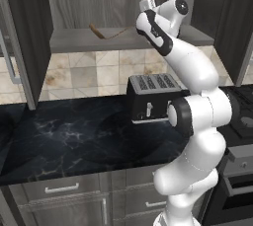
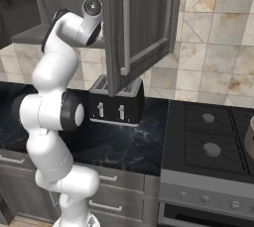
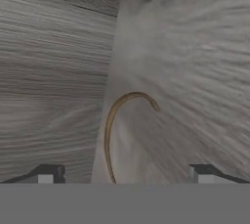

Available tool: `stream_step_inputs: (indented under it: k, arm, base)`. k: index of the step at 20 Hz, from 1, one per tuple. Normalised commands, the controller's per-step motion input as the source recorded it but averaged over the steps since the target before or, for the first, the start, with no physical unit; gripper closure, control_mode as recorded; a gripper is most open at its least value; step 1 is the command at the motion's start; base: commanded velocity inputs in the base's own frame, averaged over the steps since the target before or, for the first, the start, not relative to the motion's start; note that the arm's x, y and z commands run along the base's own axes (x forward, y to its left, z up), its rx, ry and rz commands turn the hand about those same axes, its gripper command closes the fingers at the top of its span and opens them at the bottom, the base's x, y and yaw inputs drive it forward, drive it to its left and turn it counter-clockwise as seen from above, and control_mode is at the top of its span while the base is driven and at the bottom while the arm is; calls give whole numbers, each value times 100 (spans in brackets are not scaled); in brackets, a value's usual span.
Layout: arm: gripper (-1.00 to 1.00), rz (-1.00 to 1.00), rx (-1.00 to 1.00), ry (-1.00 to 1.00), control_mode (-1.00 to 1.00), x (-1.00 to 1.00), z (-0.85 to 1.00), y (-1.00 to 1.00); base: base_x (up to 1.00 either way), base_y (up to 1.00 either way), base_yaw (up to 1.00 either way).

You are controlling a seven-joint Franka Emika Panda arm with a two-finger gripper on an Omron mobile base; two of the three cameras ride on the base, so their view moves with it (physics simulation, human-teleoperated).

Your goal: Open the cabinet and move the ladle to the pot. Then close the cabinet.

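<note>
While the cabinet (image 1: 59,3) stands open with both doors swung out, the arm reaches up into it, and the gripper (image 3: 124,174) is close over the pale wood shelf (image 1: 79,40) inside. Its two finger tips (image 3: 46,174) stand wide apart and hold nothing. The ladle (image 1: 101,32) lies flat on that shelf. From the hand view, its thin curved handle (image 3: 114,125) runs up from between the tips and bends over to one side just ahead of them; the bowl end cannot be seen there. The step now looks like picking up the ladle. To do it well, the hand should come down a little more so the thin handle sits right in the middle between the two tips, then close softly and all the way, because the handle is very thin and could slip out. It would help to turn the hand so the tips squeeze across the handle and not along it. Lifting straight up first, then pulling back out, should keep the ladle from bumping the shelf or the open door (image 2: 141,28) beside the hand. Below the hand sits a dark toaster (image 1: 153,96) on the black counter (image 1: 64,136). Far off to the hand's right, at the picture's edge on the stove (image 2: 213,141), a bit of the pot (image 2: 250,139) peeks in. No words, brands or labels can be read anywhere.
</note>
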Motion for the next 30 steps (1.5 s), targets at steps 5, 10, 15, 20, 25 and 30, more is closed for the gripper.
stream_step_inputs:
  k: [5,10,15,20,25,30]
  arm:
    - [-100,0,0,0,-100,19,0,0]
    - [-100,0,0,0,-100,34,0,5]
    - [-100,0,2,0,-100,35,-13,8]
    - [-100,0,5,2,-100,28,-26,3]
    - [-100,0,2,0,-100,33,-21,9]
    - [-100,0,1,-1,-100,43,-27,19]
  base:
    - [0,0,0]
    - [0,0,0]
    - [0,0,0]
    - [0,0,0]
    - [0,0,0]
    - [0,0,0]
